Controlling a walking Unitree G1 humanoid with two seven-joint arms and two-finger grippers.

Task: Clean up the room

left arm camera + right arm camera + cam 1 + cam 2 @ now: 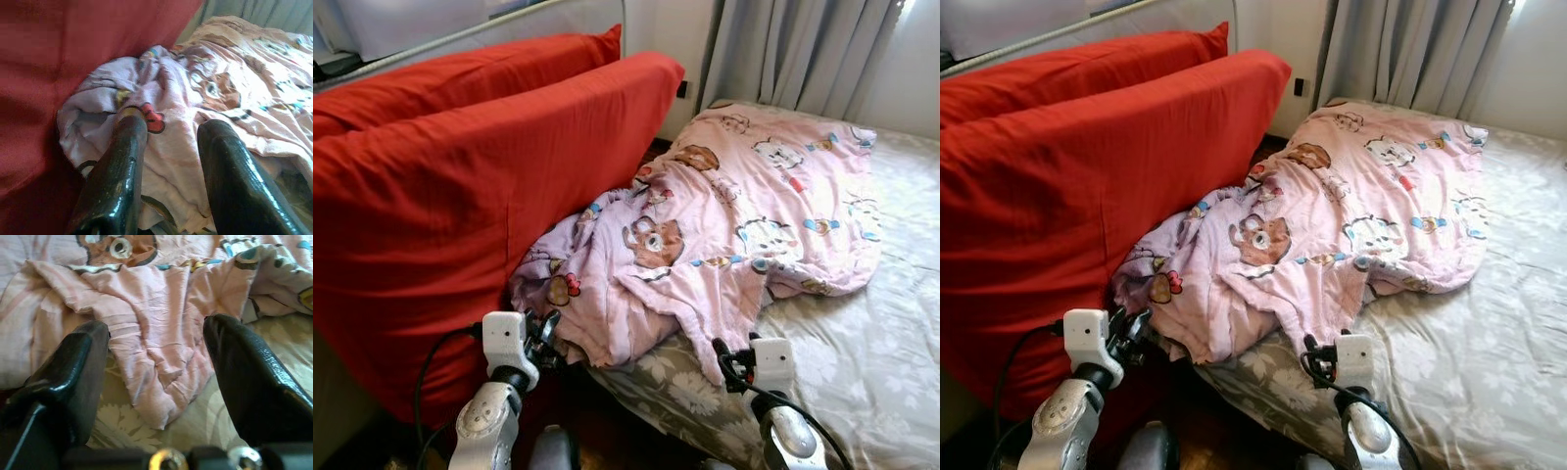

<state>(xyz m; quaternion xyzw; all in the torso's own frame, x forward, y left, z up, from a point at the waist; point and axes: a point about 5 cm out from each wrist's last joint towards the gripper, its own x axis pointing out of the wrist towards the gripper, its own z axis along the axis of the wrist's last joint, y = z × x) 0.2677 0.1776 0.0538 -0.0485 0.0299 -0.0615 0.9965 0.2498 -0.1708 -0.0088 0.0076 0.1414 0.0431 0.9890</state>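
The pink cartoon blanket (724, 215) lies crumpled across the floral mattress (871, 352), its near end bunched against the big red cushion (460, 196) that leans at the bedside. That heap is why I stand where I do: both my arms are raised toward its lower edge. My left gripper (168, 147) has its fingers spread and empty, aimed at the wad pressed against the cushion, with one finger (117, 166) just short of the cloth (or brushing it, I cannot tell). My right gripper (156, 367) is likewise wide apart and holds nothing, framing the hanging corner of the blanket over the mattress edge. I judge two grips, one per end, would let me lift and spread it flat
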